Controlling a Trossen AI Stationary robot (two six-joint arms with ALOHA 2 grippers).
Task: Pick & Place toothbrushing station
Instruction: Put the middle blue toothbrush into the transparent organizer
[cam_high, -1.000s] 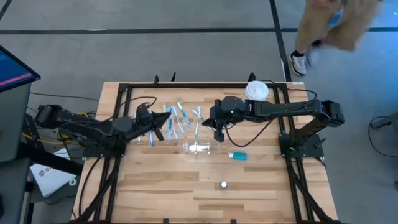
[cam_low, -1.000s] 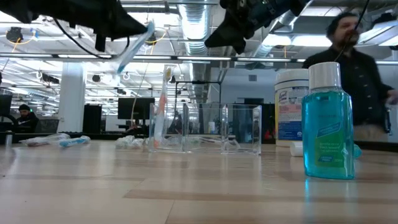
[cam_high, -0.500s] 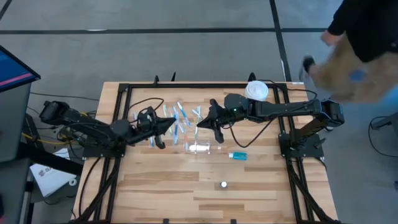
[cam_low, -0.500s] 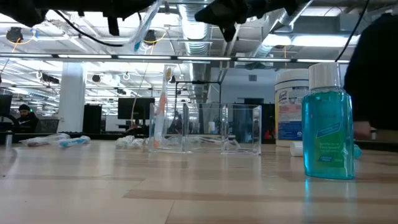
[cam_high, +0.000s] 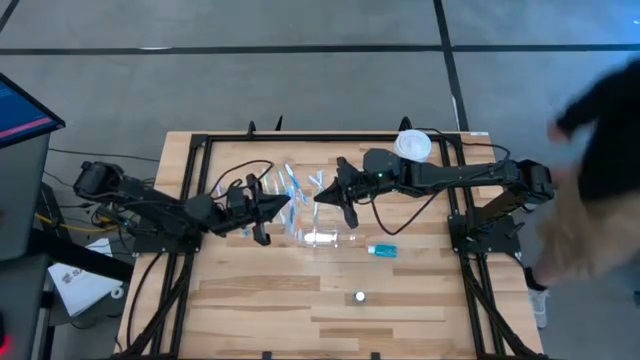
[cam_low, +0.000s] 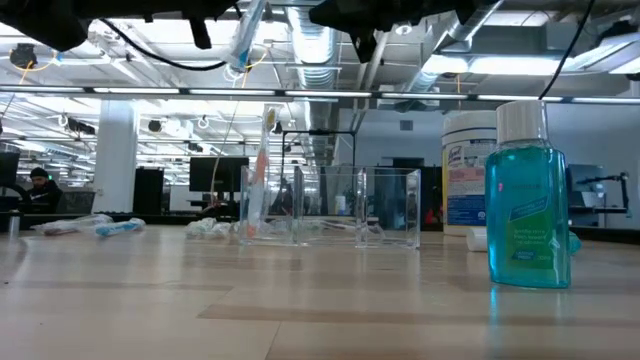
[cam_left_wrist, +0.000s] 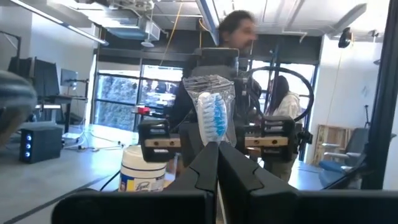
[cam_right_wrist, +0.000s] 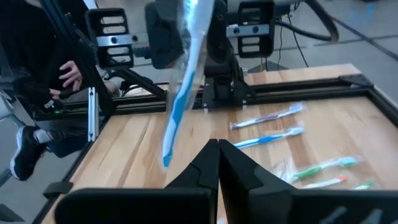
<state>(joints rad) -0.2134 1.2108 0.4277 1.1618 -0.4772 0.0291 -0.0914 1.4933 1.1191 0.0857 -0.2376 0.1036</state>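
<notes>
Wrapped toothbrush aloft, station barely stocked

My left hand (cam_high: 283, 202) pinches a wrapped toothbrush (cam_left_wrist: 213, 114) above the surface (cam_high: 400, 300); one brush stands in the clear organizer (cam_low: 330, 207); loose toothbrushes (cam_high: 290, 185) remain; my right hand (cam_high: 322, 197) hovers, pressed together.

White tub (cam_low: 468, 170) label — "Lysol"; nothing else legible

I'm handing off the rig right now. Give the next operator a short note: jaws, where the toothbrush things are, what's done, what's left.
Left gripper: jaws shut on a wrapped white-and-blue toothbrush, held above the table.
Right gripper: jaws shut, empty, raised facing the left.
Clear plastic organizer: one orange toothbrush stands in it.
Loose toothbrushes lie behind the organizer; small bottle of blue mouthwash with white cap stands to its right.
Left: place the held brush, then the rest.
</notes>
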